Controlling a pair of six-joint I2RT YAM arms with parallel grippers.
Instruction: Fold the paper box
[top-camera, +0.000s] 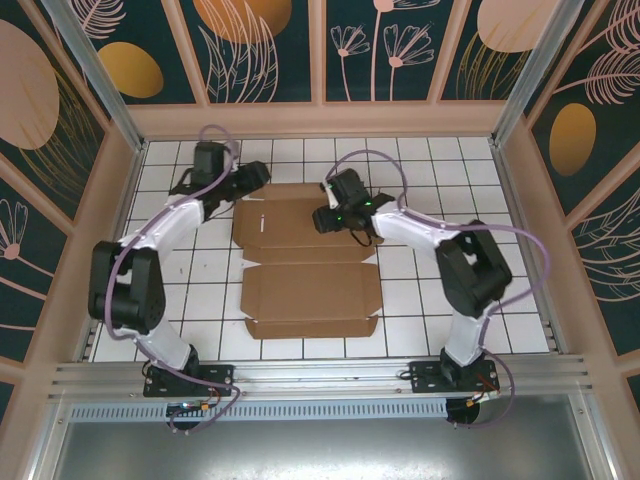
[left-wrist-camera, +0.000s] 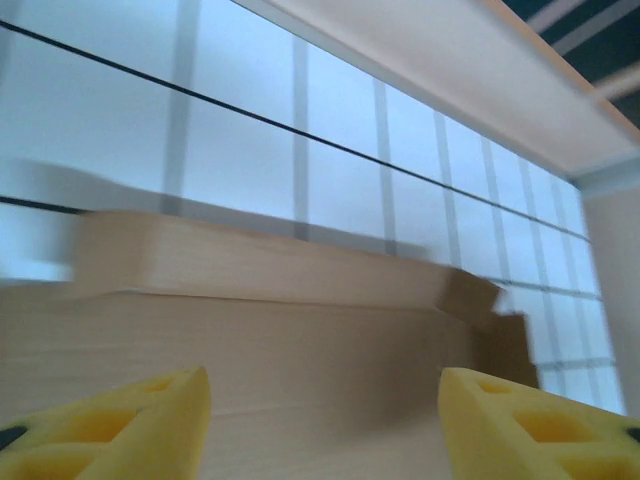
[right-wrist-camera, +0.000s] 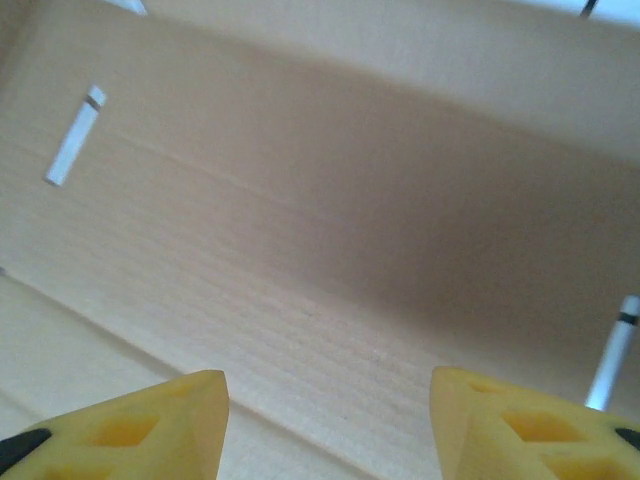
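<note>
Box (top-camera: 305, 270) flat on tiled table (top-camera: 420, 300), walls (top-camera: 560, 260) all round; left gripper (left-wrist-camera: 325, 425) and right gripper (right-wrist-camera: 328, 425) fingers apart over its far panel.

right pincer (right-wrist-camera: 327, 405) parted, empty, over the slotted paper box (right-wrist-camera: 330, 230).

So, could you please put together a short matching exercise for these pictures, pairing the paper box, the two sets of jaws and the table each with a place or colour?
Column one:
1. paper box
2. left jaws
3. right jaws
4. table

Column two:
A. white tiles with grey lines
B. open, above the right part of the box's far panel
C. brown, spread out mid-table
D. open, by the box's far left corner

Pairs: 1-C, 2-D, 3-B, 4-A.
</note>
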